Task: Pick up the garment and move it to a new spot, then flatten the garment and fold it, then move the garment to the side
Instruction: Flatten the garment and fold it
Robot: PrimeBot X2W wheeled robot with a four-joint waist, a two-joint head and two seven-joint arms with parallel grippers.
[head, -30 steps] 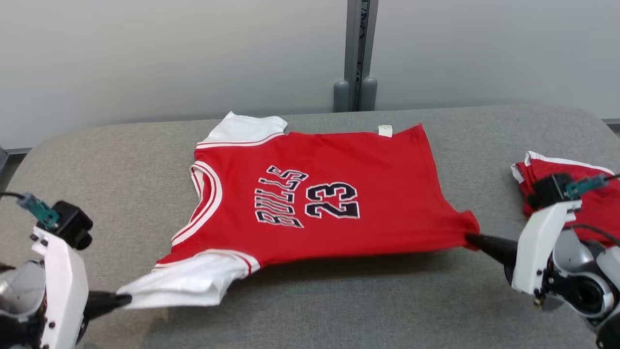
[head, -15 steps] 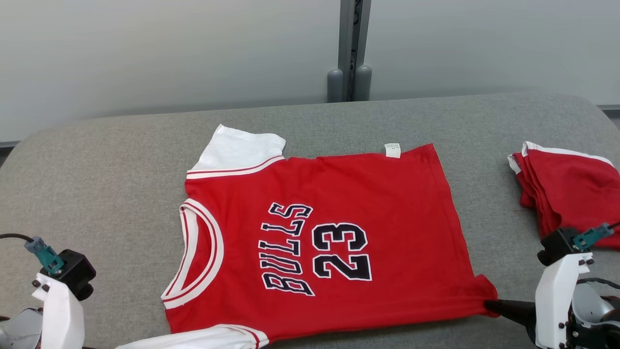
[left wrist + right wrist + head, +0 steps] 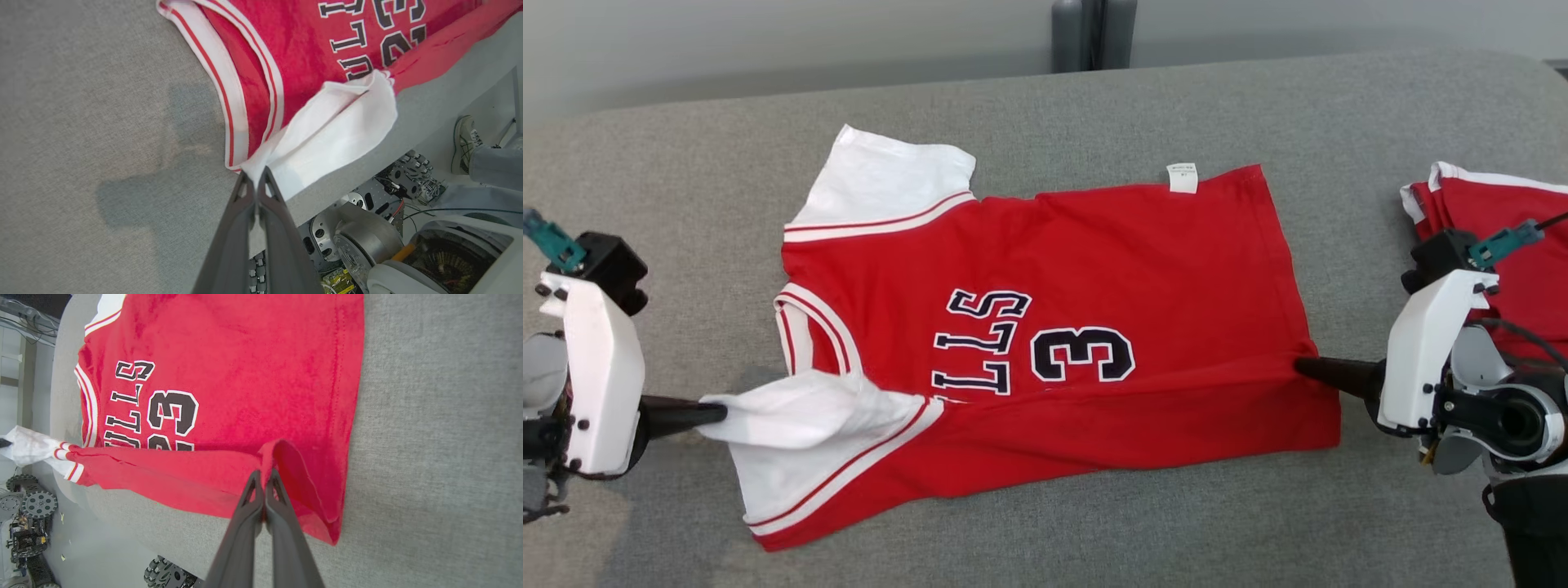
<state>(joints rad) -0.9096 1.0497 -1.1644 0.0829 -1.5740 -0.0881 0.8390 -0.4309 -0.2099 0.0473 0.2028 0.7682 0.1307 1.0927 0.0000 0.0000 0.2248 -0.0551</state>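
2 jaws pinch jersey [image 3: 1094,261]: left sleeve [image 3: 335,122], right hem [image 3: 286,457]; shoe [image 3: 463,143] (left wrist view).

Left gripper [image 3: 712,413]: two long dark grey fingers [image 3: 233,232], tapering, slotted near the tips.
Left wrist shell [image 3: 592,376]: white, flat-sided, small dark screws along the edge.
Left wrist block [image 3: 609,265]: black, boxy.
Left plug [image 3: 551,237]: teal.
Right gripper [image 3: 1305,369]: same dark tapering fingers.
Right wrist shell [image 3: 1425,359]: white, angular, dark screws.
Right joint [image 3: 1515,420]: grey and silver, round, black centre.
Right wrist block [image 3: 1441,257]: black.
Right plug [image 3: 1511,241]: teal, thin black cable.
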